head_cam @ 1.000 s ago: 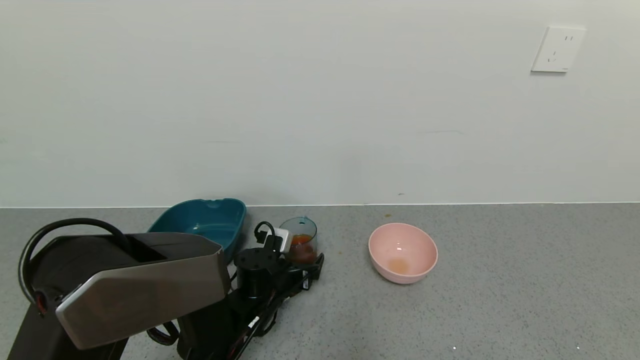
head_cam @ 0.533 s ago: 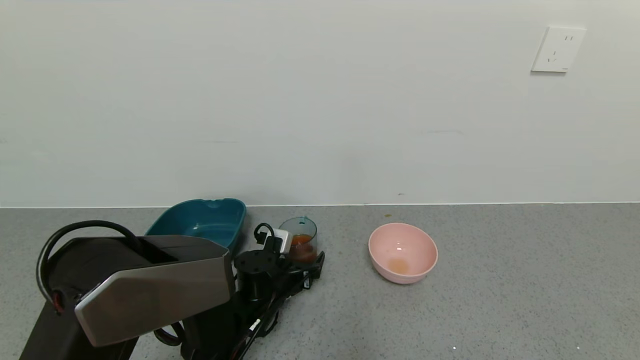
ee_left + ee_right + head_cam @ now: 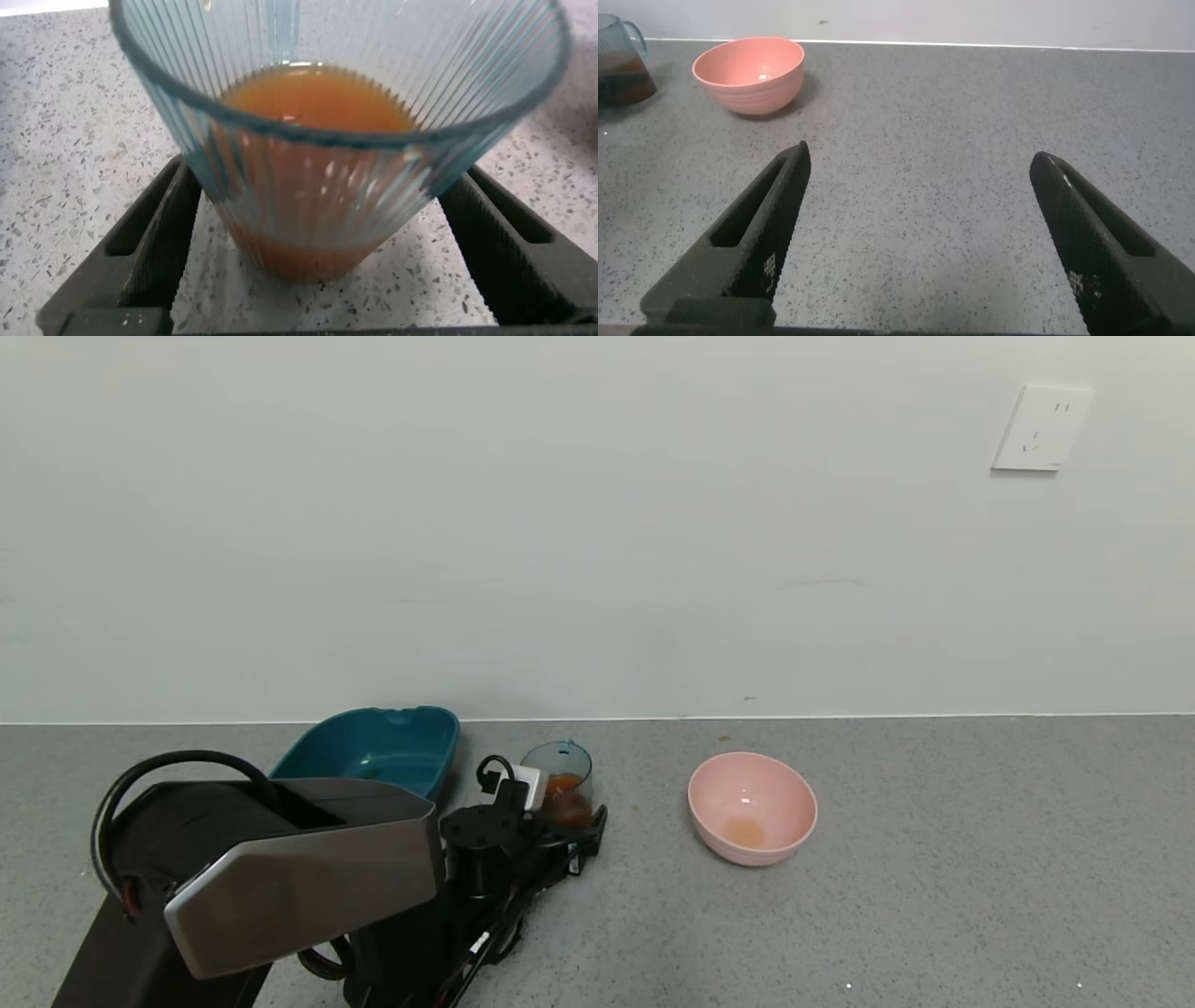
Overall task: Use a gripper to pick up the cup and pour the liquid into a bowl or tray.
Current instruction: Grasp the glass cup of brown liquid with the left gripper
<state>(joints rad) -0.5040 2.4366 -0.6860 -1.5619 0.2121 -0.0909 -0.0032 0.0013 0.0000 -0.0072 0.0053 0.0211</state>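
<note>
One cup (image 3: 563, 786), one tray (image 3: 373, 749), one bowl (image 3: 752, 807)

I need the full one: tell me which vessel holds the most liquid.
The ribbed blue-green cup, holding reddish-brown liquid. The pink bowl shows only an orange trace; the teal tray looks empty.

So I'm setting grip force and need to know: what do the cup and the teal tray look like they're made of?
The cup looks like thin translucent plastic, blue-green and finely ribbed; the reddish-brown liquid shows through its wall. Glass can't be fully ruled out. The tray looks like opaque moulded plastic, dark teal with a smooth, slightly glossy inside and rounded corners. The left tool straddles the cup, open.
</note>
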